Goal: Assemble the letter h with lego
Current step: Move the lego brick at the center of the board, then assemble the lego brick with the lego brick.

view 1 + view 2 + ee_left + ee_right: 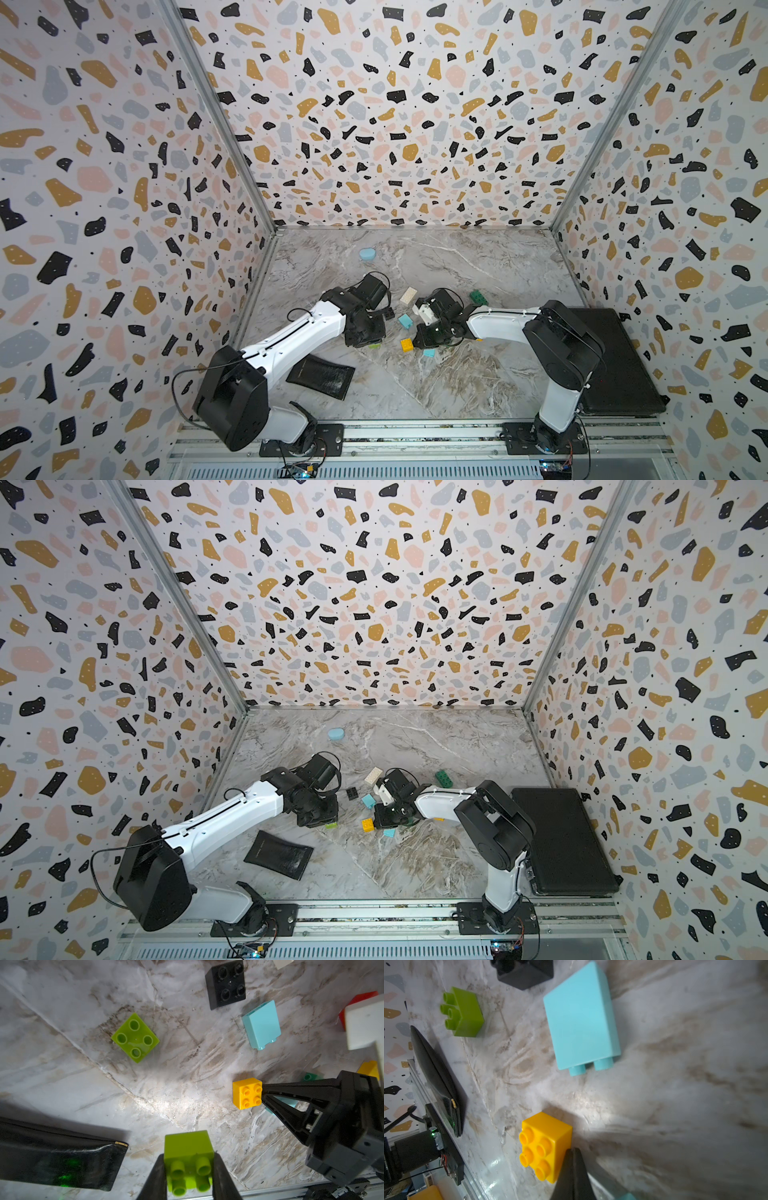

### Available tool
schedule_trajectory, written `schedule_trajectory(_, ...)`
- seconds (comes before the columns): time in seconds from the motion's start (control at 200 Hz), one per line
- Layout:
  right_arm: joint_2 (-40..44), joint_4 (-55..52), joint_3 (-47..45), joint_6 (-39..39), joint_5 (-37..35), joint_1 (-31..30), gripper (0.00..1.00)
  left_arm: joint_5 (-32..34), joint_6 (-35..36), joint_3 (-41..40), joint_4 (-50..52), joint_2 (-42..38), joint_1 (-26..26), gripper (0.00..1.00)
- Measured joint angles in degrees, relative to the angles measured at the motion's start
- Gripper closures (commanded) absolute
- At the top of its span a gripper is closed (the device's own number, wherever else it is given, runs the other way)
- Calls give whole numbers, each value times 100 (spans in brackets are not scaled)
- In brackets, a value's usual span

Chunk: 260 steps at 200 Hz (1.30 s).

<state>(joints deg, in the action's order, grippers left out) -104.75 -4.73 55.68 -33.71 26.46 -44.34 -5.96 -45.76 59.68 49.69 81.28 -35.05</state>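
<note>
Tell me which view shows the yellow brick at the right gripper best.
Right wrist: the yellow brick is closest, studs sharp, the shut right gripper at its side. Left wrist shows it whole but smaller; in both top views it is tiny.

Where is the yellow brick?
In a top view, the yellow brick lies centrally on the table, at the tips of the shut right hand, a small light blue brick beside it.

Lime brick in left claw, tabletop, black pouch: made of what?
Held lime brick: hard moulded plastic, glossy; crisp studs, soft highlights.
Tabletop: marble-look, grey-brown veins; real stone or printed laminate, cannot tell.
Black pouch: probably leather or imitation; slight sheen, scuffed face, seamed edge.
</note>
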Motion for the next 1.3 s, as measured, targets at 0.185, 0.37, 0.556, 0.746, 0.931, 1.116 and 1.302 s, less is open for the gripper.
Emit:
schedule_trajectory(0.185,-103,245,0,-133,173,-101,100,-125,7,0,-79,17,-83,100)
schedule_trajectory(0.37,-372,623,142,-313,396,-184,100,-164,146,22,-192,35,-219,100)
schedule_trajectory(0.556,-428,807,155,-476,448,-295,100,-197,114,90,-238,365,-302,100)
schedule_trajectory(0.746,-428,826,155,-664,494,-363,100,-295,-140,103,-343,636,-308,100)
schedule_trajectory(0.931,-428,831,155,-754,490,-367,100,-310,-205,273,-431,922,-378,100)
schedule_trajectory(1.116,-479,879,155,-769,535,-367,100,-306,-153,326,-511,1257,-402,100)
schedule_trajectory(1.302,-485,903,155,-767,542,-367,100,-308,-125,466,-492,1460,-402,100)
